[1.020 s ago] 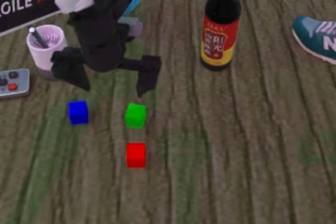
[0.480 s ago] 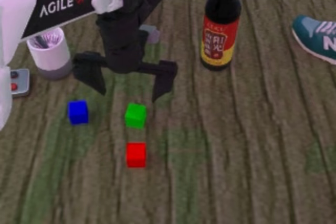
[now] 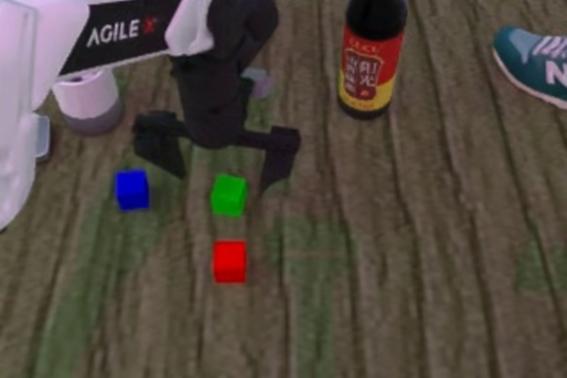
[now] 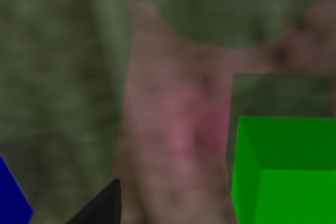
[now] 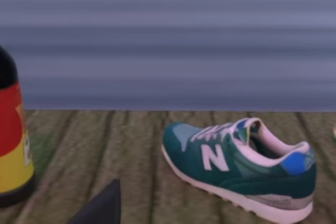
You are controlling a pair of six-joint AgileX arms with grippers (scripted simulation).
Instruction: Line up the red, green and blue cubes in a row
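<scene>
Three small cubes lie on the wooden table left of centre. The blue cube (image 3: 132,189) is farthest left, the green cube (image 3: 229,194) sits to its right, and the red cube (image 3: 229,260) lies just in front of the green one. My left gripper (image 3: 221,159) hangs open directly behind the green cube, its dark fingers (image 3: 276,158) spread wider than the cube and holding nothing. The left wrist view shows the green cube (image 4: 286,169) close up and a corner of the blue cube (image 4: 11,198). My right arm is outside the top view; one fingertip (image 5: 102,208) shows, set wide, nothing held.
A tall sauce bottle (image 3: 373,42) stands at the back centre, a teal shoe (image 3: 532,59) at the back right. A pale cup (image 3: 87,102) sits behind the blue cube, partly under my left arm. A small grey part of my left arm shows behind the gripper.
My left arm has swung right and forward, bringing the open gripper close behind the green cube. The arm now covers part of the cup and the remote. The cubes have not moved.
</scene>
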